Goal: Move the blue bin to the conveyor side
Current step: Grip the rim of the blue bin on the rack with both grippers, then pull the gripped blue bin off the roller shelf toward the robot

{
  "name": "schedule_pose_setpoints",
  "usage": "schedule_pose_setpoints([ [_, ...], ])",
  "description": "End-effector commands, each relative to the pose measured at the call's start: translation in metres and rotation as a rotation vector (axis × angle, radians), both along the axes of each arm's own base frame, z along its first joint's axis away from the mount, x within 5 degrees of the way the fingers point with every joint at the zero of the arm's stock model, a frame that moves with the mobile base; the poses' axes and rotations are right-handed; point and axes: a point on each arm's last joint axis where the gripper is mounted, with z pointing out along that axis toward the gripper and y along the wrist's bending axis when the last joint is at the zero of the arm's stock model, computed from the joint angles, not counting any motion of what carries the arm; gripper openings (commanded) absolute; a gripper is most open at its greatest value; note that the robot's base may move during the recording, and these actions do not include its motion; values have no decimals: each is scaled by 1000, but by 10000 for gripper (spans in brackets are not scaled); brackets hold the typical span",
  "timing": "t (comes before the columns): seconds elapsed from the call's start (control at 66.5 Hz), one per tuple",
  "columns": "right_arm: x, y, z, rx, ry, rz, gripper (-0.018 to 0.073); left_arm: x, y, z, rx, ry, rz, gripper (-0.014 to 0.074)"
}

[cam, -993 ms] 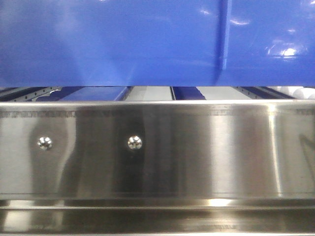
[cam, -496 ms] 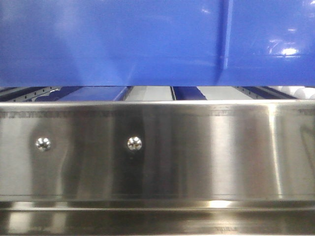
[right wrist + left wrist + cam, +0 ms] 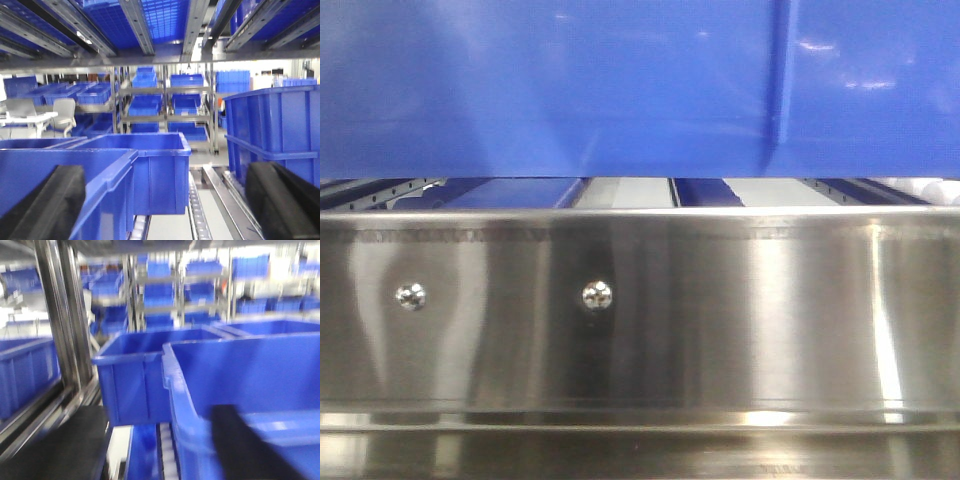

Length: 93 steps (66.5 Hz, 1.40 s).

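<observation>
Blue bin (image 3: 570, 90) looms glossy and thin-ribbed, contents hidden; right claw (image 3: 162, 200) gapes released; left claw (image 3: 250, 440) cannot be told.

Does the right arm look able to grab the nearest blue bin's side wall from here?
Probably yes: the open right gripper seems to straddle a wall of the blue bin, one finger either side.

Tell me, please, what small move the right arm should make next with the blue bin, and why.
Probably close the right tool on the wall of the blue bin. Its fingers stand wide apart, one over the bin's inside and one outside, so that wall lies between them ungripped. The left wrist view is too blurred to add more.
</observation>
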Motion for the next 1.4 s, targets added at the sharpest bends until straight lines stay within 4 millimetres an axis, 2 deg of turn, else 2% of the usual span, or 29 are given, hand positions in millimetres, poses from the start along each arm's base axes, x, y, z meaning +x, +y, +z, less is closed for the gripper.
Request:
schedule_pose_setpoints([
  [0.0, 14, 1, 10, -1, 43, 3, 558, 11, -2, 8, 5, 24, -26, 535],
  [0.09, 31, 2, 17, -2, 77, 3, 559, 23, -5, 17, 6, 36, -54, 601],
  [0.256, 47, 9, 38, -9, 121, 80, 559, 43, -11, 41, 0, 61, -102, 596],
  [0.331, 56, 14, 51, -18, 158, 131, 559, 51, -13, 52, -38, 125, -102, 575],
  [0.406, 69, 22, 66, -19, 176, 188, 559, 68, -14, 63, -72, 254, -82, 548],
  [0.496, 81, 31, 83, -8, 187, 242, 559, 83, -16, 79, -84, 331, -66, 547],
  [0.662, 105, 51, 106, -72, 393, 338, 512, 109, -19, 104, -91, 427, -47, 547],
  [0.812, 133, 64, 124, -123, 558, 359, 494, 127, -20, 115, -91, 462, -31, 547],
  [0.933, 153, 69, 127, -171, 703, 330, 494, 138, -14, 113, -91, 483, 8, 547],
  [1.023, 168, 66, 124, -190, 804, 243, 494, 146, -6, 108, -104, 512, 42, 547],
  [1.113, 177, 64, 122, -155, 834, 168, 494, 158, -5, 102, -98, 547, 28, 547],
  [1.384, 200, 72, 107, -129, 906, 152, 494, 205, -8, 71, -100, 681, 16, 547],
])
